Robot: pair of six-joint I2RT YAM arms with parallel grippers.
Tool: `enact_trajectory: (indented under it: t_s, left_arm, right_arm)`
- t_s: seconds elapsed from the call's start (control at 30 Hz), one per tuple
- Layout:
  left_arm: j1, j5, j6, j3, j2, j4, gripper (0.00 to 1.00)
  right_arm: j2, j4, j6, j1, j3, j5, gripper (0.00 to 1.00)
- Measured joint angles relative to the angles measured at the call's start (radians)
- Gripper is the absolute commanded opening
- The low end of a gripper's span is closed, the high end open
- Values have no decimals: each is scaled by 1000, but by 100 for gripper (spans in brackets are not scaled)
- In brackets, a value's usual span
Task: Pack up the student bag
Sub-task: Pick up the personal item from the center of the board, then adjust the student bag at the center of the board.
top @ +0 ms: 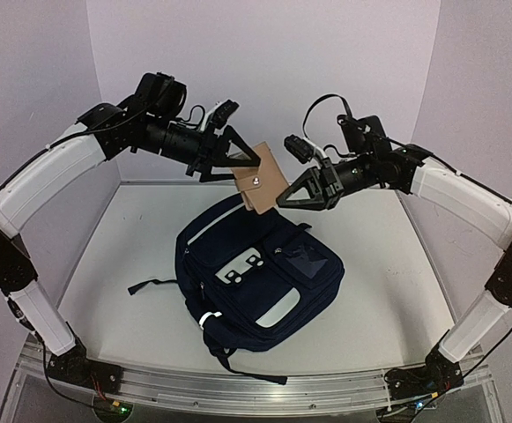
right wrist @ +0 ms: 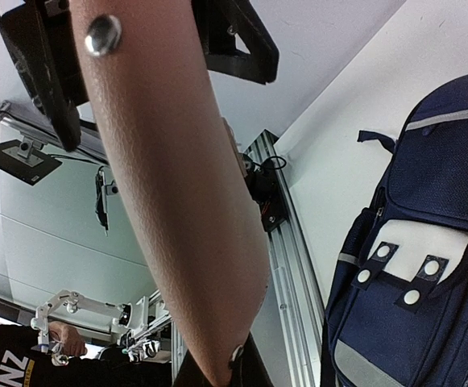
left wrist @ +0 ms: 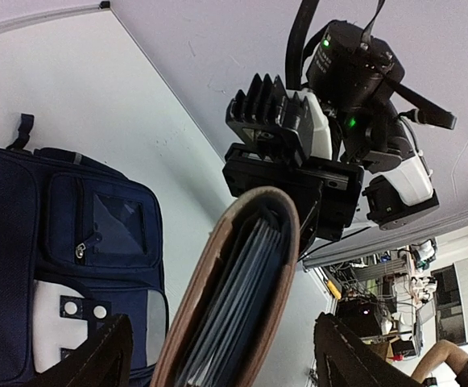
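The student bag [top: 256,278], dark navy with a white patch, lies flat on the white table below both arms; it also shows as the bag [left wrist: 48,234] and the bag [right wrist: 427,258]. Above its top end a brown leather binder [top: 261,181] full of pages hangs in the air. My right gripper [top: 282,199] is shut on its lower right corner, and in the right wrist view the binder [right wrist: 177,201] runs down into the gripper [right wrist: 232,372]. My left gripper [left wrist: 225,355] stands open, its fingers [left wrist: 97,355] either side of the binder [left wrist: 234,290] without touching it.
The table's back and side walls are plain white. An aluminium rail [top: 256,388] runs along the near edge by the arm bases. A black strap [top: 150,285] trails from the bag's left side.
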Motion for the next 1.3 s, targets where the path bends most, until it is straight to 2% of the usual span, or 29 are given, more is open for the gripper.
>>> enact_trajectory:
  t_s: [0.2, 0.23, 0.3, 0.37, 0.43, 0.6, 0.7, 0.8, 1.0, 1.13, 1.3]
  left_arm:
    - [-20, 13, 24, 0, 18, -11, 33]
    - [-19, 12, 29, 0, 17, -11, 28]
    - [-19, 9, 30, -3, 14, -7, 15]
    - [-19, 5, 25, -18, 5, 3, 8]
    - [-19, -6, 9, -61, -22, 18, 2]
    - [-17, -61, -37, -279, -157, 36, 0]
    - [-17, -120, -88, -447, -288, 64, 0]
    - [-19, -178, -133, -552, -408, 63, 0]
    - [-55, -283, -178, -608, -521, 54, 0]
    - [-63, -334, -191, -629, -542, 50, 0]
    - [-65, -375, -194, -632, -542, 46, 0]
  right_arm:
    - [0, -5, -12, 8, -13, 0, 0]
    - [0, -6, -14, 9, -14, 0, 2]
    - [0, -7, -17, 9, -19, 0, 26]
    - [0, -11, -18, 9, -19, 7, 46]
    - [0, -25, -42, 9, -18, 37, 49]
    - [0, -149, -237, 12, 17, 210, 50]
    - [0, -213, -396, 20, 21, 331, 50]
    - [1, -260, -544, 50, 0, 449, 48]
    - [68, -292, -687, 114, -11, 574, 41]
    - [138, -293, -723, 137, -12, 612, 35]
    - [183, -274, -744, 167, -49, 650, 34]
